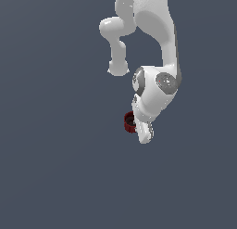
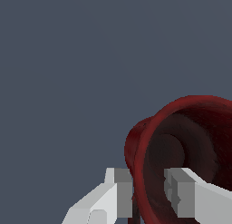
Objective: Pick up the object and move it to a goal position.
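The claw point(image 2: 148, 191) straddles the rim wall of the dark red mug point(image 2: 190, 150), one finger outside, one inside; whether contact is closed cannot be told. Mug sits directly beneath the arm's wrist.

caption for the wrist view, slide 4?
Wrist view: gripper fingers straddling the rim of the dark red mug.

plain grey-blue ground point(image 1: 55, 168), red mug point(image 1: 129, 122)

Flat even light, coarse render, no shadows.
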Available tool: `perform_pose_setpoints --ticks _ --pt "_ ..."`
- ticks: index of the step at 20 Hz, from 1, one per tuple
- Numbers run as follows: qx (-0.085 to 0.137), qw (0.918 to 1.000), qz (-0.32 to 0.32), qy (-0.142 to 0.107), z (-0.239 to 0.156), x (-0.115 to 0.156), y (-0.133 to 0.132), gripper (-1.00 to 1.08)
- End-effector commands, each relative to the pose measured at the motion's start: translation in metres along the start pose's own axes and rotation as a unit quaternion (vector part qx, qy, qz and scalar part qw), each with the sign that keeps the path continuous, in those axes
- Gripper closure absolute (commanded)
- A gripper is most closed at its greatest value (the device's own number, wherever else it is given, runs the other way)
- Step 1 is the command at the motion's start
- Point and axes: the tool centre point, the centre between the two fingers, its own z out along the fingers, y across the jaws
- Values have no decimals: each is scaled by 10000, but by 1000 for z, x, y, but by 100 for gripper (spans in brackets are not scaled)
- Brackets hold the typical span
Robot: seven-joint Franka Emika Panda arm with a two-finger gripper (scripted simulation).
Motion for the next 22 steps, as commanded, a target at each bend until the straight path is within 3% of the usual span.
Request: perform_pose_setpoints --ticks 1,22 --pt "17 10000 1 -6 -18 -1 7 108" --pt "16 10000 5 0 -216 -9 97 108"
